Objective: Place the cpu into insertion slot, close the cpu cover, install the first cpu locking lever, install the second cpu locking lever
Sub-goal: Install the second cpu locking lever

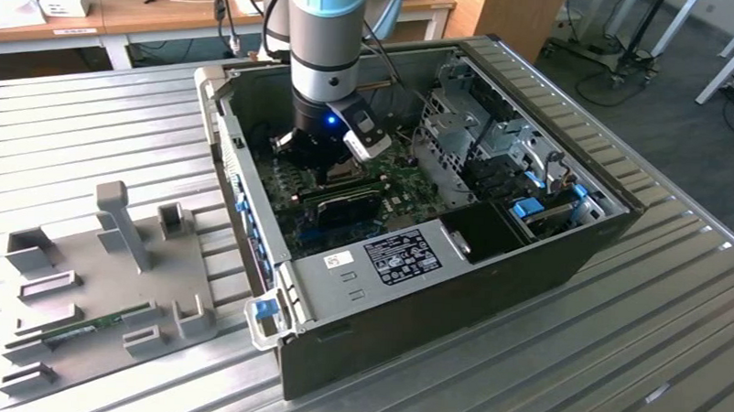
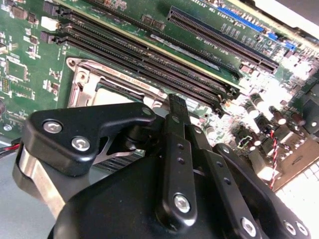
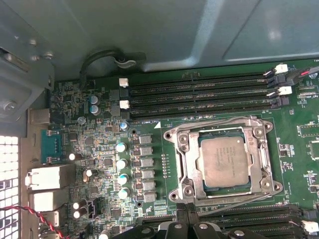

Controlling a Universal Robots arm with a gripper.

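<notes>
In the first wrist view the cpu (image 3: 223,162), silvery-tan, lies flat in the insertion slot (image 3: 183,164) on the green board. The cpu cover (image 3: 255,158) is down around it, framing the chip. One thin wire lever (image 3: 214,123) runs along the memory-slot side of the socket, and another (image 3: 244,203) runs along the opposite side. My gripper (image 3: 187,213) sits at that second lever's end, its fingers pressed together with nothing seen between them. In the second wrist view the gripper (image 2: 175,104) hangs just beside the socket (image 2: 82,79). The exterior view has the gripper (image 1: 332,168) low inside the case.
The open computer case (image 1: 561,259) lies on a ribbed metal table (image 1: 88,132). Long black memory slots (image 3: 199,94) flank the socket on two sides. Capacitors (image 3: 121,162) stand beside it. A grey fixture plate (image 1: 96,279) with upright posts sits on the exterior view's left.
</notes>
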